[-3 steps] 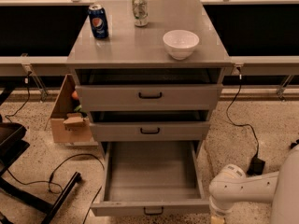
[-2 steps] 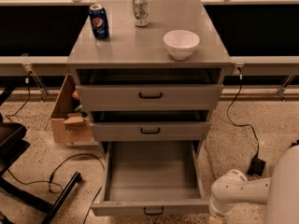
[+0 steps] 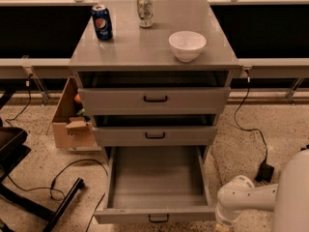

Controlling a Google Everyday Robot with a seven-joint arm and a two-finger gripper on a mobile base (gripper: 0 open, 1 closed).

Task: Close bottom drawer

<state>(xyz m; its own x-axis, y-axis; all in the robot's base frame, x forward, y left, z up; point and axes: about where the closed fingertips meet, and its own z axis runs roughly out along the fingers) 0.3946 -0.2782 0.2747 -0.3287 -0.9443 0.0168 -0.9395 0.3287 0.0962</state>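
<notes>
Gripper [image 3: 223, 224] hangs low at the bottom right, just beside the bottom drawer [image 3: 155, 187], which sticks far out. I cannot tell if the gripper is apart or together. Pushing one corner could jam the drawer crooked. I count three drawers [image 3: 155, 135], two cans [image 3: 102, 21], one bowl [image 3: 187, 45].

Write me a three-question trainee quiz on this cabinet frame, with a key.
1. True or false: the bottom drawer is pulled out.
2. Which sits on the cabinet top? A) white bowl B) plate C) mug
3. Fill in: the gripper is partly ___ of view; the rest shows, to the right of the drawer.
Key: 1 true; 2 A; 3 out.
</notes>
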